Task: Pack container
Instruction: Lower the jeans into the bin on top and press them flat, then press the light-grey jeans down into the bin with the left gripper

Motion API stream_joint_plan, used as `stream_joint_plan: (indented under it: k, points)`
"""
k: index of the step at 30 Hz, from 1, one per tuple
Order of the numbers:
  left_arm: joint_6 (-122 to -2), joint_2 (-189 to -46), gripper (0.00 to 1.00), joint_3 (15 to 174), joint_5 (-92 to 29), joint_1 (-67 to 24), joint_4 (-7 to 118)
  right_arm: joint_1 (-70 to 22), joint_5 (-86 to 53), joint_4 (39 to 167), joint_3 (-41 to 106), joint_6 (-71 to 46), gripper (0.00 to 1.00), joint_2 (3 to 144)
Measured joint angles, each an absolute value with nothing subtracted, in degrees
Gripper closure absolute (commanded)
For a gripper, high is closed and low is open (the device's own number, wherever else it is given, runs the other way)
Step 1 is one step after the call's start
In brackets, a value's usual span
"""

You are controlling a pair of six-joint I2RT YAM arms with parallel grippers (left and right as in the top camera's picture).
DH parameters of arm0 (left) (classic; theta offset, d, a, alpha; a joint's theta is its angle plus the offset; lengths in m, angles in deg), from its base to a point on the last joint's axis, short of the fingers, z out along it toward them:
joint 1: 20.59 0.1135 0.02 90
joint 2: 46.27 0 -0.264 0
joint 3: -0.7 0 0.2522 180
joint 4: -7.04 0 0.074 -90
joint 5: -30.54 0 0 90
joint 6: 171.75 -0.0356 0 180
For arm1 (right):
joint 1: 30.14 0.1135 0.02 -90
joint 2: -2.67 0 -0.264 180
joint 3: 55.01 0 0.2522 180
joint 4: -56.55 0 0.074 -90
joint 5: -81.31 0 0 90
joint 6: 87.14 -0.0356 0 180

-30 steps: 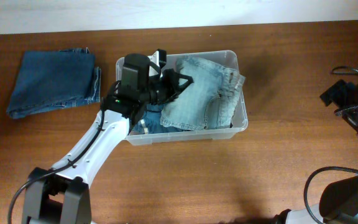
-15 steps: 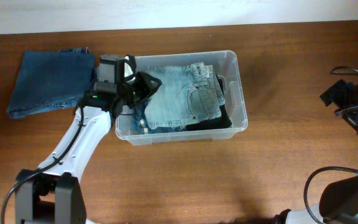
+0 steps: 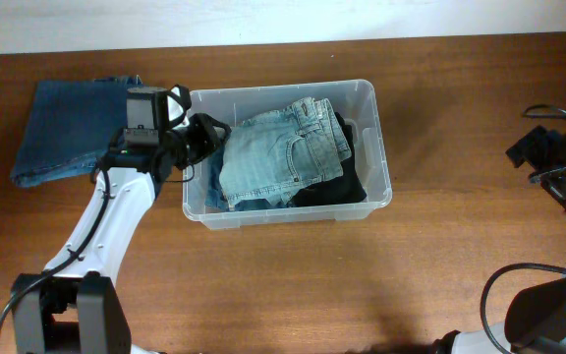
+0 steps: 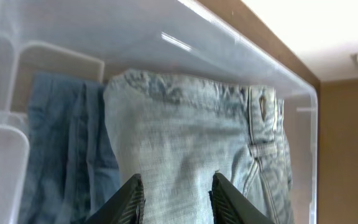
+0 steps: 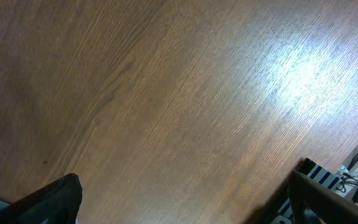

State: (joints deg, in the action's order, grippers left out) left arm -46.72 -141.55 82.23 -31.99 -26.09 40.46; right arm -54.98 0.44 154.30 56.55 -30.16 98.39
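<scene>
The container (image 3: 385,147) is a clear plastic bin in the middle of the table. Folded light-blue jeans (image 3: 283,152) lie on top inside it, over a darker blue pair (image 3: 213,195) and a black garment (image 3: 347,187). My left gripper (image 3: 204,136) hovers at the bin's left rim, open, fingers apart and holding nothing. In the left wrist view the gripper (image 4: 176,186) points at the light jeans (image 4: 191,124) beyond the bin's wall (image 4: 247,50). My right gripper (image 5: 185,186) is wide open over bare wood at the table's far right edge (image 3: 558,162).
A folded pair of dark blue jeans (image 3: 77,128) lies on the table left of the bin, just behind my left arm. The wooden table (image 3: 293,285) stretches in front of the bin. A pale wall strip runs along the back edge.
My left gripper has let go of the light jeans and drawn back left, from over the bin to its left rim. The jeans have settled flat inside. The right arm has not moved.
</scene>
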Motion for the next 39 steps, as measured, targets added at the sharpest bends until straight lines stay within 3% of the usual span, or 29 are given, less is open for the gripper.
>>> stream_joint_plan:
  k: [6,9,16,19,24,29,39]
  points:
    - [-48.4,-141.5,0.65,82.3,-29.0,-26.2,42.7,-55.0,0.4,154.3,56.5,-30.1,0.02,98.4]
    - [-51.0,-141.5,0.77,82.3,-23.6,-26.2,40.8,-55.0,0.4,154.3,56.5,-30.2,0.01,98.4]
    - [-60.6,-141.4,0.78,82.6,-16.7,-29.5,41.3,-55.0,0.4,154.3,56.5,-30.2,0.01,98.4]
    - [-66.7,-141.3,0.79,82.7,-21.1,-34.0,47.2,-55.0,0.4,154.3,56.5,-30.2,0.02,98.4]
    - [-70.6,-141.3,0.91,82.8,-36.0,-41.8,56.2,-55.0,0.4,154.3,56.5,-30.1,0.02,98.4]
    - [-71.7,-142.6,0.93,82.9,-49.7,-43.4,59.3,-55.0,0.4,154.3,56.5,-30.2,0.02,98.4]
    - [-71.7,-147.6,0.93,87.8,-54.2,-43.4,61.5,-55.0,0.4,154.3,56.5,-30.1,0.01,98.4]
